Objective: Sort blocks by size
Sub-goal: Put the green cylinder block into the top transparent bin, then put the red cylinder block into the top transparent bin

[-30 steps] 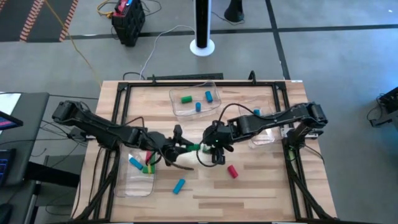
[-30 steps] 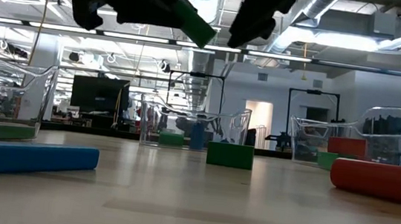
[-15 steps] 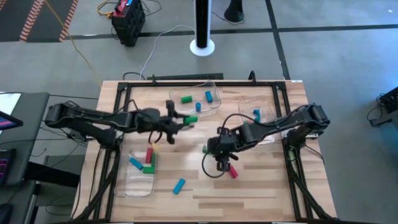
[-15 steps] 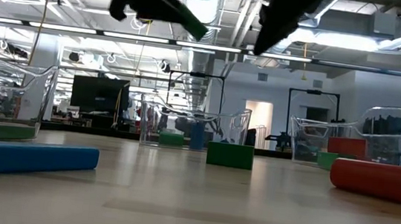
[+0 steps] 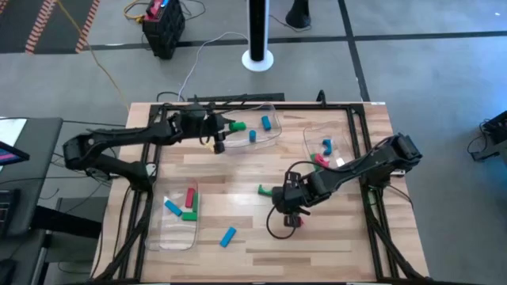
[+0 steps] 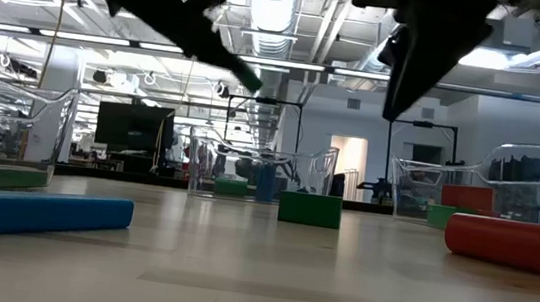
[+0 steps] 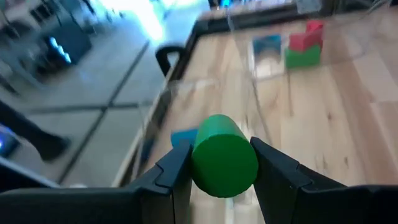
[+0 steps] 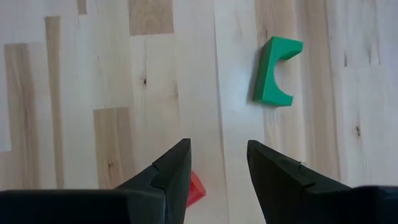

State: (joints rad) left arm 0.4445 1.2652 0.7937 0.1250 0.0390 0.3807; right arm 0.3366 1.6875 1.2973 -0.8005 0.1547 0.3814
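Observation:
My left gripper [image 5: 222, 133] is shut on a green cylinder block [image 7: 224, 155] and holds it in the air at the left edge of the clear far tray [image 5: 273, 136]. That tray holds a green block [image 5: 236, 125] and two blue blocks. My right gripper [image 5: 291, 212] hangs open above a red cylinder [image 5: 295, 221] that lies on its side on the table. Only a corner of the red cylinder [image 8: 196, 188] shows between its fingers, which are clear of it. A green arch block [image 8: 276, 71] lies flat on the wood just beyond. My left gripper pinches the green cylinder's curved sides [image 7: 198, 163] between its two fingers. The cylinder lies along the fingers, and its round end [image 6: 249, 74] sticks out past the tips. The fingers come from the table's left, slanting slightly down. The cylinder is lifted clear.
A clear tray at the near left [image 5: 168, 234] holds blue, red and green bars. Another at the right [image 5: 342, 147] holds blue, red and green blocks. A loose blue block [image 5: 228, 235] lies near the front edge. A black frame rims the table.
My left gripper has swung from the table's middle toward the far edge, up to the far tray, rolling as it went and carrying the green cylinder. My right gripper has moved toward the near edge and down, and now stands over the red cylinder.

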